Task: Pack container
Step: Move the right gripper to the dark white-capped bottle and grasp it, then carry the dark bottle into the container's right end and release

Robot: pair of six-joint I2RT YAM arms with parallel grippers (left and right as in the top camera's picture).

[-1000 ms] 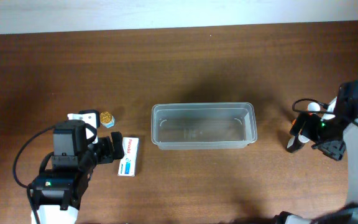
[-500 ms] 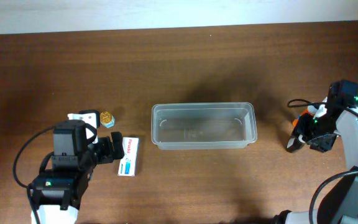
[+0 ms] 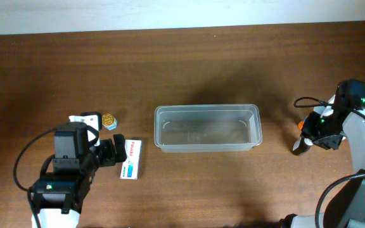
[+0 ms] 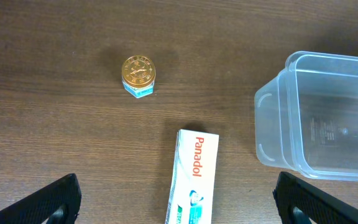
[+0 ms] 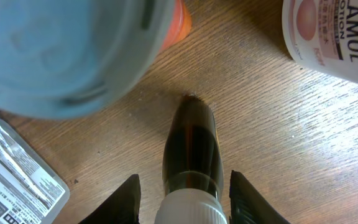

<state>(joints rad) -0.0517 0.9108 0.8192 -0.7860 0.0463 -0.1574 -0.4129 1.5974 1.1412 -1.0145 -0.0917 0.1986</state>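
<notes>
The container (image 3: 170,130), a clear rectangular tub, stands with nothing in it at the table's middle; its corner also shows in the left wrist view (image 4: 272,134). My right gripper (image 5: 184,186) straddles an upright dark bottle (image 5: 190,146) with a white cap. A finger stands close on each side of it, and a thin gap still shows on both sides. From overhead this gripper (image 3: 304,140) is at the far right. My left gripper (image 4: 176,185) is wide open over the lower end of a white Panadol box (image 4: 194,168) and holds nothing.
A small jar with a gold lid (image 4: 138,74) stands up and left of the Panadol box. Around the dark bottle are a blurred blue round lid (image 5: 61,50), an orange object (image 5: 180,22), a white lotion bottle (image 5: 328,31) and a foil blister pack (image 5: 14,168).
The right gripper's fingers have come in from wide open to close on both sides of the dark bottle. The left arm has stayed still.
</notes>
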